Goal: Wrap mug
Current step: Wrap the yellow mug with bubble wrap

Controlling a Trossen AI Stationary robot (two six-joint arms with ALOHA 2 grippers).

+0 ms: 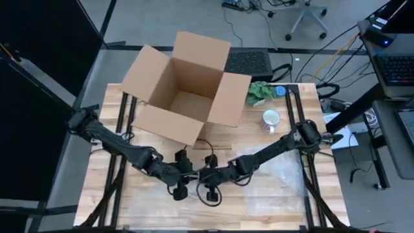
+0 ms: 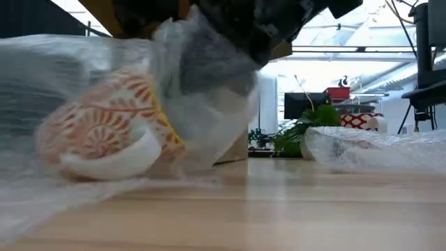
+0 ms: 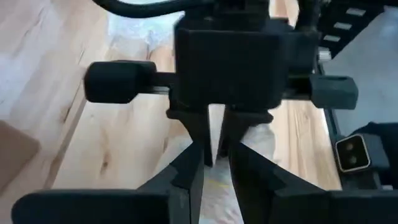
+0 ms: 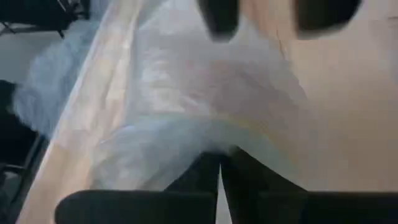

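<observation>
Both grippers, left (image 1: 182, 183) and right (image 1: 208, 181), are pinching clear bubble wrap (image 2: 202, 84) shut, just above the orange-patterned ceramic mug (image 2: 104, 132). If either's tugging unevenly, it's probably rolling out or tearing the film.

On the table (image 1: 272, 207), the open box (image 1: 184, 90) sits at the far edge. Right of the box stands a mug (image 1: 270, 119), with a plant (image 1: 260, 92) just behind it.
</observation>
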